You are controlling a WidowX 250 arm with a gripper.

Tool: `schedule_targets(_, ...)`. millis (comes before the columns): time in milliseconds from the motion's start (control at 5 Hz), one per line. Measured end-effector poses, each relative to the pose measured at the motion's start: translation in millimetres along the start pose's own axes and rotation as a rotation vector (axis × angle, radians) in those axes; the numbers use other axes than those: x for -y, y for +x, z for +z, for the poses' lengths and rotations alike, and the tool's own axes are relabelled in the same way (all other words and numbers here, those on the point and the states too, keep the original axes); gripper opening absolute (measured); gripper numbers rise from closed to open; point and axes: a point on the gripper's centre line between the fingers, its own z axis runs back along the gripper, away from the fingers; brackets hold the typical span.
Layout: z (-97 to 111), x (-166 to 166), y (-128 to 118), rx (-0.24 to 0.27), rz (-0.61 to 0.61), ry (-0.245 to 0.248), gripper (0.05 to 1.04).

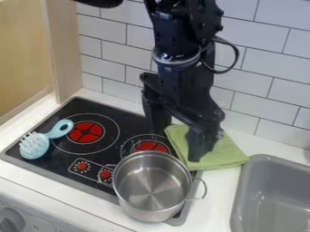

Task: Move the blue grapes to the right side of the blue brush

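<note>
The black gripper (177, 144) is lowered to the green cloth at the back right of the stove. It is in the area where the green cloth meets the stove, behind the metal pot. The blue brush (35, 145) lies on the stove's left part, bristles up, its looped handle pointing toward the back right. A good distance separates the gripper from the brush, which is to its left.
A metal pot (152, 186) stands at the stove's front right, over part of the stove (130, 124). The green cloth (225, 152) lies right of the stove. A grey sink (272, 195) is at the far right, and a tiled wall (260, 97) rises behind.
</note>
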Motion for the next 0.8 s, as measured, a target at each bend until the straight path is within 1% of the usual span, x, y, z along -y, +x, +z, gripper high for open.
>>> schedule_targets(200,-10,1,-14,-0.057,-0.001,-0.003,0.999)
schedule_targets(400,-10,0,0,-0.105,-0.022,-0.012,0.999)
schedule_targets(600,9,-16,35,-0.066,-0.011,0.004,0.999)
schedule_targets(800,10,-22,58,-0.071,-0.023,0.008,0.999)
